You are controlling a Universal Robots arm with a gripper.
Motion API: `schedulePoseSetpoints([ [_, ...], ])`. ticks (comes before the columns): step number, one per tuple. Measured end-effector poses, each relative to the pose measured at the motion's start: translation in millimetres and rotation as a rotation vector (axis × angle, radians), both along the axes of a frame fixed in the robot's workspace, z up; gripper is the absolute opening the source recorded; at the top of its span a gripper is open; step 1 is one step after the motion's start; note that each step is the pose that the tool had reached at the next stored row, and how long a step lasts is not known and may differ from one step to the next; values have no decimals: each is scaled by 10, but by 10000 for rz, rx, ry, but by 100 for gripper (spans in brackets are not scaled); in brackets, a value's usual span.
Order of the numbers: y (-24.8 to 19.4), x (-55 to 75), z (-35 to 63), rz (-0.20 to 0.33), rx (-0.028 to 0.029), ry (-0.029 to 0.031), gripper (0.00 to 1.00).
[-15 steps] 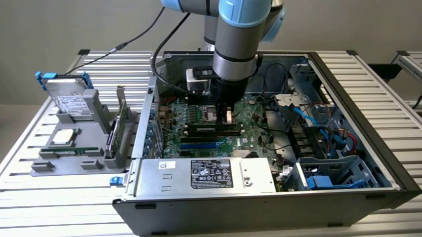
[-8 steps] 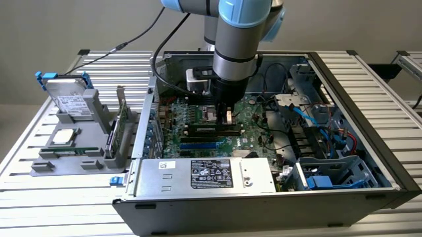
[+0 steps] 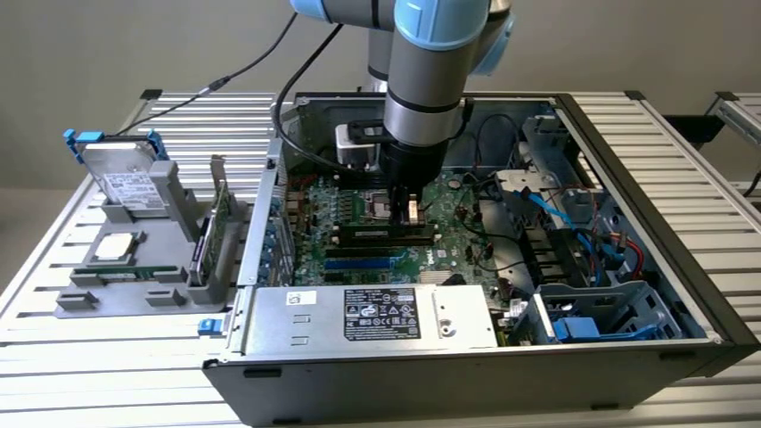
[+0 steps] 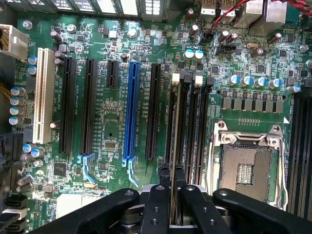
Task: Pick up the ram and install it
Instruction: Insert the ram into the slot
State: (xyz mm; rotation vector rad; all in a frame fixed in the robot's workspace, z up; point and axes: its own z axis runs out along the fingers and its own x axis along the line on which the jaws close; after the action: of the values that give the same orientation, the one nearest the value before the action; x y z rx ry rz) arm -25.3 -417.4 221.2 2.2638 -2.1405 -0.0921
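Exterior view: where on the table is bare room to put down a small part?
Bare table lies in front of the grey holder, at the exterior view's left, and beside the case at that view's right. Inside the case it is crowded: the gripper, shut on the ram, stands over the motherboard, cables alongside.

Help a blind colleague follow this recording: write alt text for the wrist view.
The black tool grips a long, thin green ram stick, seen edge-on, in line with a black memory slot on the green motherboard. An empty silver-framed processor socket sits to one side of the slots, a long blue expansion slot to the other.
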Motion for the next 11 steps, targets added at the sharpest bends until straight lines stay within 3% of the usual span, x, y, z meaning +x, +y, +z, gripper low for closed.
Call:
schedulePoseSetpoints([
  [11, 0, -2, -1, 0, -21, 10, 14],
])
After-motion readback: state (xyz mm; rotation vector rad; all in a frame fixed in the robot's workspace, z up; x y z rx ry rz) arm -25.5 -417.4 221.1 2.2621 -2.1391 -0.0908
